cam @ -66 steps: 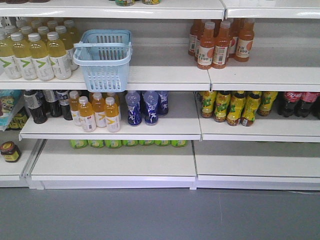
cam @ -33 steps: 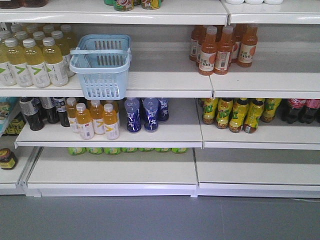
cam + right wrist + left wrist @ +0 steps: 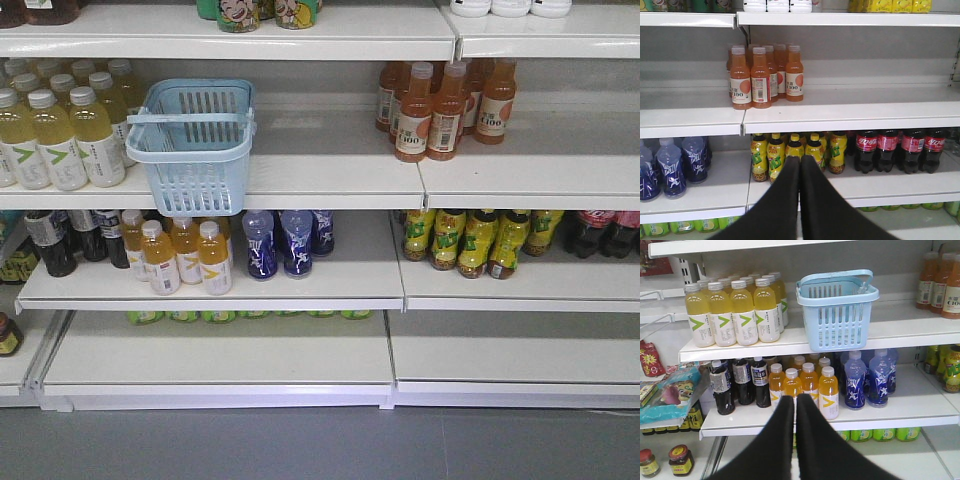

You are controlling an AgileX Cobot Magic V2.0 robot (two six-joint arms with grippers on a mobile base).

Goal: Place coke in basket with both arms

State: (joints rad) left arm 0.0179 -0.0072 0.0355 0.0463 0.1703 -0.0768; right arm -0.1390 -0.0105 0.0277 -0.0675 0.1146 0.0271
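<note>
The pale blue slotted plastic basket (image 3: 195,165) stands at the front edge of the white shelf (image 3: 330,168). The left tool (image 3: 795,399) and right tool (image 3: 800,160) are each pressed together.

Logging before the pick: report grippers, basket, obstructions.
Left gripper shut, empty. Right gripper shut, empty. Basket on shelf beside pale yellow bottles. Dark cola bottles shelved lower right; no obstruction seen.

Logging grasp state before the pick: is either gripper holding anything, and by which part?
Nothing is held. The left gripper and the right gripper each have their fingers closed together with nothing between them.
</note>
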